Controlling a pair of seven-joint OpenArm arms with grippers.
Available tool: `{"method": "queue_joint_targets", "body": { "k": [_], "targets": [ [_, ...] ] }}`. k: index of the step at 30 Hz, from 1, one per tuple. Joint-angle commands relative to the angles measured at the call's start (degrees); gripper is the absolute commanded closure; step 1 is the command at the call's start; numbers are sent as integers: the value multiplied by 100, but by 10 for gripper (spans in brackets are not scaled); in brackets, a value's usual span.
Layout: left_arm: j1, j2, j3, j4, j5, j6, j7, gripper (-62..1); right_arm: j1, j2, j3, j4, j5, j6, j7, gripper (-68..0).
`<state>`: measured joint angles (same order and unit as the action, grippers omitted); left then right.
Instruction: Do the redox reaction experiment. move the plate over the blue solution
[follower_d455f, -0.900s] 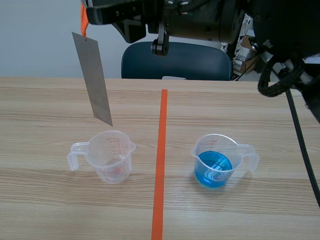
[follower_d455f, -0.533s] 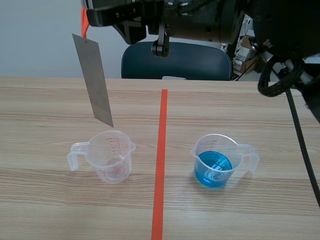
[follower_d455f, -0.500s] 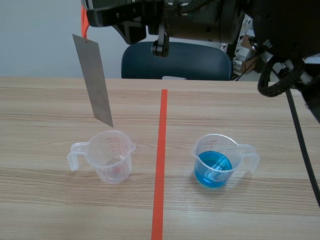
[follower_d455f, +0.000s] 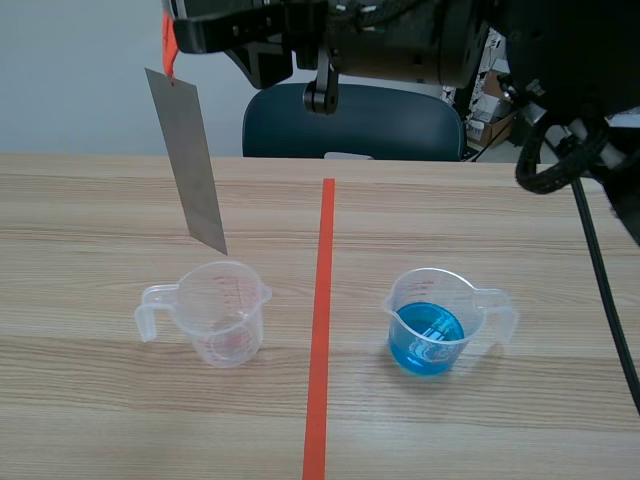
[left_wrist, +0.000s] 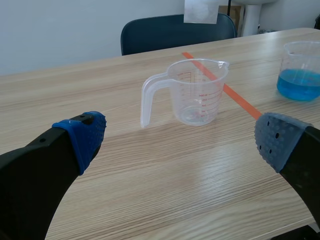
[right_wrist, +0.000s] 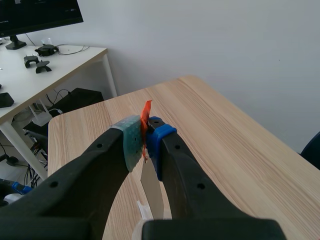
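- A light wooden table (follower_d455f: 100, 200) is shown, divided by an orange-red tape line (follower_d455f: 322, 300) running up the middle of the frame; a blue chair (follower_d455f: 350, 120) and a pale wall are seen behind it at upper centre.
- A white desk (right_wrist: 60, 65) with a monitor is visible beyond the table end in the right wrist view.
- The metal plate (follower_d455f: 186, 160) is hung in the upper left of the scene frame, tilted, its lower corner just above the empty measuring cup (follower_d455f: 222, 312).
- The plate is held by a small orange tab (right_wrist: 145, 114) pinched between the pads of the right gripper (right_wrist: 144, 137).
- The cup of blue solution (follower_d455f: 432, 322) is placed right of the tape, well apart from the plate.
- The left gripper (left_wrist: 180, 141) is spread wide with nothing in it, and the empty cup is seen ahead of it.
- Risk: the plate is likely to swing on its tab during a fast traverse.
- Risk: if it is carried too low, a cup rim may be struck and solution spilled.
- Risk: the tab may be lost from the pads if the plate is jolted.
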<state>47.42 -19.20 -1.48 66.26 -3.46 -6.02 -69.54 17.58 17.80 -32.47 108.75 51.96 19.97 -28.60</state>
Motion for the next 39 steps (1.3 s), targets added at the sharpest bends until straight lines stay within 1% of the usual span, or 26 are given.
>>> {"method": "queue_joint_targets", "body": {
  "k": [1,11,18,20,28,30,33,35,37,39],
  "targets": [
    [17,11,15,92,-31,-9,-109,-623,144,13,31,76,76,-17,81,-2],
    [17,11,15,92,-11,-9,-7,-623,144,17,33,76,74,-17,37,-2],
    [20,11,15,92,-11,-9,-4,-623,146,234,33,76,83,-17,109,-2],
    [20,11,15,92,-13,-9,-4,-623,146,330,33,76,153,-17,111,-2],
    [20,13,17,92,-11,-11,-11,-623,146,916,129,76,675,-13,271,-2],
    [17,13,17,92,-13,-11,-11,-623,146,1099,195,76,813,52,326,-2],
    [17,13,17,92,-13,-11,-11,-623,146,1421,284,76,1088,116,420,-2],
    [17,13,17,92,-13,-11,-11,-623,146,1672,315,76,1226,144,579,-2],
    [17,11,17,92,-11,-11,-11,-623,146,1943,354,76,1377,243,739,-2],
    [17,11,17,92,-11,-9,-11,-623,146,2218,376,76,1539,243,890,-2]
  ]
}}
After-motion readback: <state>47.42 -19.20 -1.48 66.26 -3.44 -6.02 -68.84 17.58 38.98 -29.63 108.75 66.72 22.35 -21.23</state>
